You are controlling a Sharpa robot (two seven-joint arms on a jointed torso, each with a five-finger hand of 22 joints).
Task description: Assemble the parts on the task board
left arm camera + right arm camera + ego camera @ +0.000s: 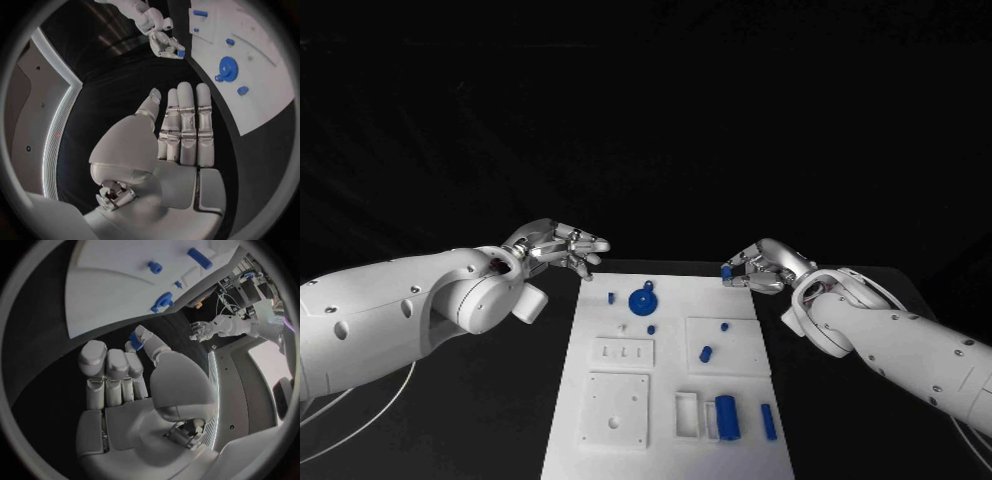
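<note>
The right hand (759, 268) pinches a small blue plastic part (728, 271) at the white board's (668, 455) one o'clock corner. The left hand (560, 246) waits, fingers straight and together. Next, it must be lowered into its hole.

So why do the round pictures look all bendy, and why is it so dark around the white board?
In both wrist views a fisheye lens bends straight lines, so the task board looks curved at its edges. In the head view the board's edges look straight, and the black table and unlit background swallow the light, so the white board and the blue gear stand out sharply.
</note>
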